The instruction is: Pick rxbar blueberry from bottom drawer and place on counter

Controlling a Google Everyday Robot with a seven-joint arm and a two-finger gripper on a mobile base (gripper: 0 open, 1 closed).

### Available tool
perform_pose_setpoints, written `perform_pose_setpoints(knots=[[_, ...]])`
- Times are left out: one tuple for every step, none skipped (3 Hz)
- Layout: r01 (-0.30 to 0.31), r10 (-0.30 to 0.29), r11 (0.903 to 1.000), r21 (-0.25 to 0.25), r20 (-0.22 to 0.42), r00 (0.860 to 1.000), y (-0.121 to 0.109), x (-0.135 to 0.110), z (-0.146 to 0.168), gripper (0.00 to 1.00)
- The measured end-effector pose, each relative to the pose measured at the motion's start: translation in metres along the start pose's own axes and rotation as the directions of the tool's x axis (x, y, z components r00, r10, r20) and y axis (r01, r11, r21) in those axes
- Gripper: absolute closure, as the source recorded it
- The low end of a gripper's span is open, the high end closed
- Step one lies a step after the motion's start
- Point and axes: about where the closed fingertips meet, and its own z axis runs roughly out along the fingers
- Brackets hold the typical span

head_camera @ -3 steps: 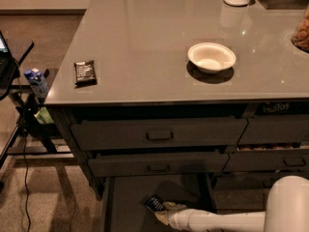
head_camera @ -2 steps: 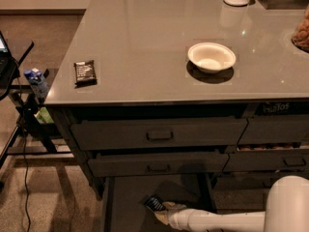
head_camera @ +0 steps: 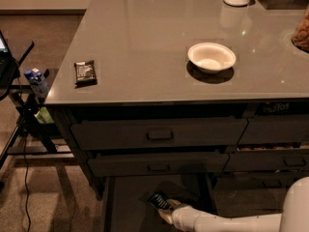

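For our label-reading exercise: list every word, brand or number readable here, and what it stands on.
Nothing reads clearly.
black bar on the counter: white lettering, too blurred.
rxbar blueberry, at the gripper in the bottom drawer: lettering too small.
label under the counter's edge, right side: pale marks, blurred.

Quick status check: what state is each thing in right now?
bottom drawer: pulled open.
top drawer: closed.
middle drawer: closed.
gripper: low inside bottom drawer.
rxbar blueberry: inside bottom drawer, at gripper.
white bowl: upright on counter.
black bar: flat on counter.

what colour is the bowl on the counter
White bowl, camera view; gripper is in the bottom drawer.
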Motion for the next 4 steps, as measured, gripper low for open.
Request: perform_pose_setpoints(knots=[[0.016, -0.017, 0.9995, 0.026, 0.032, 0.999, 0.004, -0.013, -0.027, 1.00], [0.050, -0.053, 0.9973, 0.054, 0.060, 0.997, 0.011, -0.031, -0.056, 1.00], [0.050, -0.053, 0.9973, 0.054, 0.060, 0.997, 0.011, -0.031, -0.056, 1.00], [0.070, -0.074, 0.9957, 0.060, 0.063, 0.995, 0.015, -0.042, -0.063, 1.00]])
